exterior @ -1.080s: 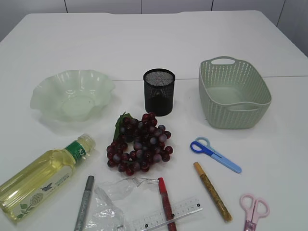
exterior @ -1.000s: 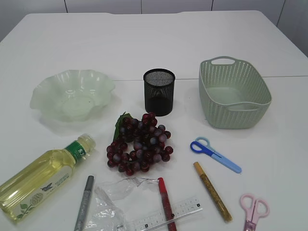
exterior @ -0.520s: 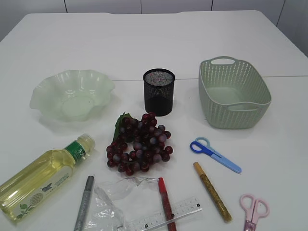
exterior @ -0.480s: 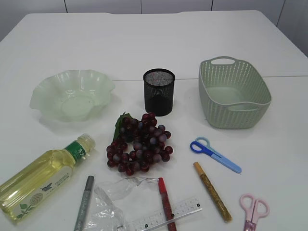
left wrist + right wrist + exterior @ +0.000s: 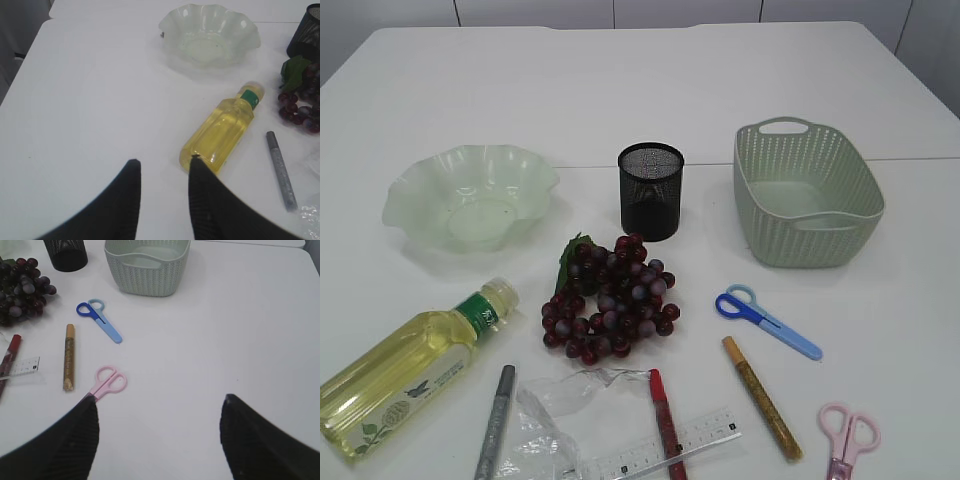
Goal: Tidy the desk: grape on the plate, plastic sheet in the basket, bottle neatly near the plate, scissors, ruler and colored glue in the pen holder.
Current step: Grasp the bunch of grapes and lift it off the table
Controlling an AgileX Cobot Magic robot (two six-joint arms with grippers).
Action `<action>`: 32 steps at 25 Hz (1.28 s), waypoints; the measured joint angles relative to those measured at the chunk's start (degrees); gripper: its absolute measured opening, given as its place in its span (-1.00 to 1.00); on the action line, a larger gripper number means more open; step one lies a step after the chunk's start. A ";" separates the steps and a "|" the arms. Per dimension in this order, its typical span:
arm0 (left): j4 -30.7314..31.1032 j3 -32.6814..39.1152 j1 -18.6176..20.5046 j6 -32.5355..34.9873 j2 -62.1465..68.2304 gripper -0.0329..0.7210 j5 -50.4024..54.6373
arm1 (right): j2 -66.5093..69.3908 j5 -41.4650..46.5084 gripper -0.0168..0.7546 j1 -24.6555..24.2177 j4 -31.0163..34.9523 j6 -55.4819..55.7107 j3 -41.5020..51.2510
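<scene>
Nothing held yet: your left gripper hovers part-open and empty, your right gripper wide open and empty.
The bottle lies on its side below the plate; it looks full, likely heavy, smooth and prone to roll, so grip across its mid-body.

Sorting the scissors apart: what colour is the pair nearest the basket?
Blue scissors: one dark blue handle loop, one light blue, lighter blue blade cover. Clearest in the exterior view.
</scene>
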 joint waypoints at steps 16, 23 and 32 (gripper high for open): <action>-0.19 0.00 0.00 0.00 0.00 -0.27 0.00 | 0.00 0.00 0.47 0.00 0.00 0.00 0.00; -0.19 0.00 0.00 0.00 0.00 -0.27 0.00 | 0.00 0.00 0.47 0.00 0.00 0.00 0.00; -2.03 -0.25 0.00 0.00 0.48 -0.27 -2.30 | 0.00 -9.32 0.47 0.00 0.44 10.80 -1.25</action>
